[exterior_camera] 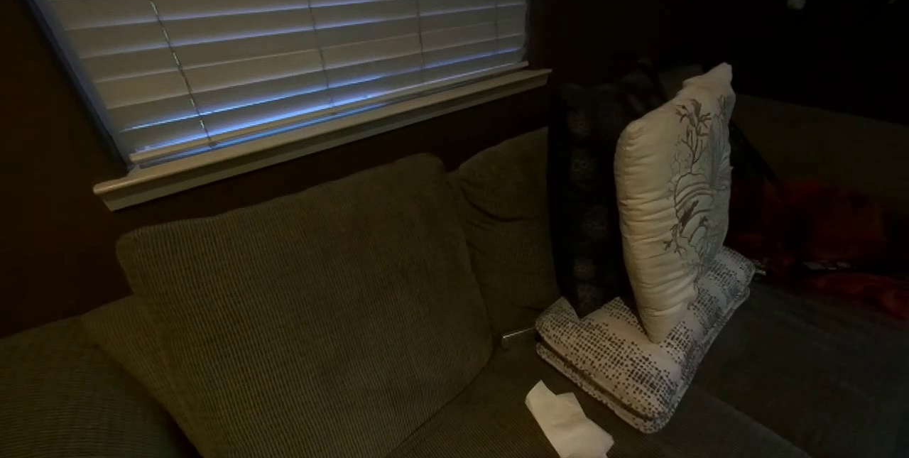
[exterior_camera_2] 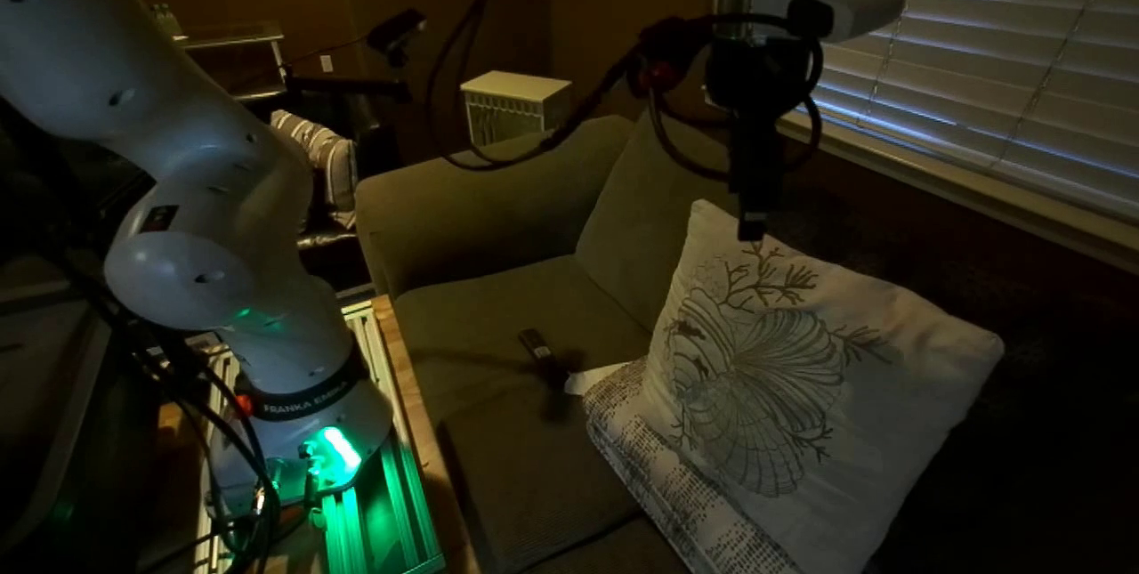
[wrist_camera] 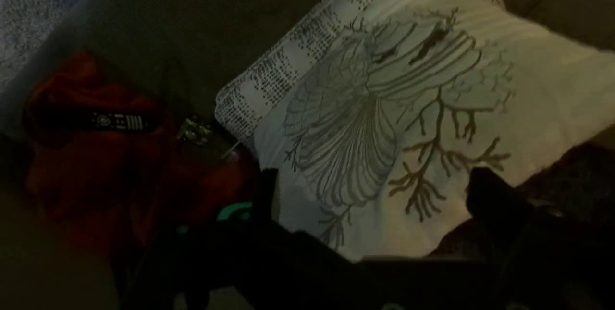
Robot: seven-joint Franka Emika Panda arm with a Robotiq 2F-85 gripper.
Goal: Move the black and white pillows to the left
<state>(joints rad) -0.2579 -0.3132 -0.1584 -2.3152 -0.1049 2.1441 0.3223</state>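
The plump white pillow [exterior_camera: 675, 202] with the branching print stands on edge upon a patterned pillow, its printed face showing in an exterior view [exterior_camera_2: 801, 396]. Behind it, against the sofa back, stands the black pillow [exterior_camera: 586, 216], partly covered by the white one and hard to make out in the dark. My gripper [exterior_camera_2: 753, 231] points down at the white pillow's upper edge; whether it touches is unclear. In the wrist view the gripper [wrist_camera: 375, 178] is open, fingers wide apart, with the white pillow [wrist_camera: 432, 84] seen beyond the gap and nothing gripped.
Under the white pillow lies a greyish-white patterned pillow [exterior_camera: 618, 358]. A white paper piece [exterior_camera: 568, 422] and a small dark object [exterior_camera_2: 537, 344] lie on the seat. Red cloth [wrist_camera: 86, 175] with a black remote [wrist_camera: 117, 121] lies beside the pillows. Olive back cushions [exterior_camera: 305, 302] and a window sill [exterior_camera: 327, 138] border the space.
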